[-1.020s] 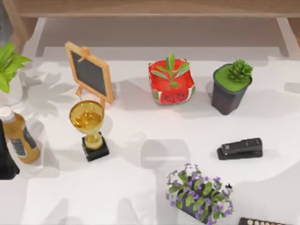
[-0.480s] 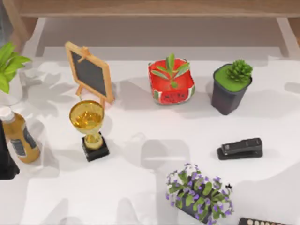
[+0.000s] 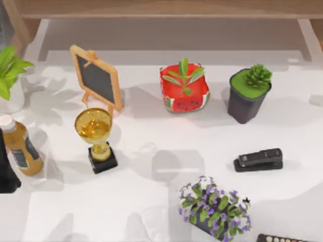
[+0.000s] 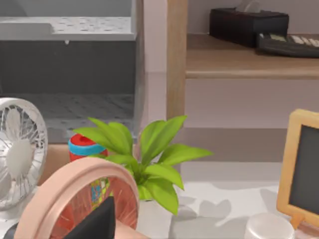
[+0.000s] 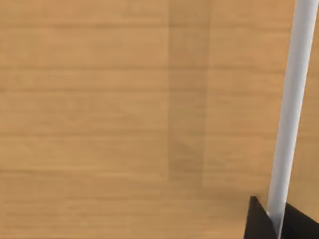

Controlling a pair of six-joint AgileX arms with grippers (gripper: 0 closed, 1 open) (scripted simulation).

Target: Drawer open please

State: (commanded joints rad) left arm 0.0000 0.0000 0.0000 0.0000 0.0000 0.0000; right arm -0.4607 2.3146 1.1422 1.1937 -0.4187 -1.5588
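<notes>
Two arms are at work here. My left arm [image 3: 6, 174] sits parked at nine o'clock on the counter [image 3: 151, 201], beside the bottle [image 3: 20, 146]. My right end effector [image 5: 276, 221] pinches the pale bar handle [image 5: 295, 89] of the wooden drawer [image 5: 114, 114], which is right in front of it. I think it should pull straight back and slowly, holding tight so the bar cannot slip.
</notes>
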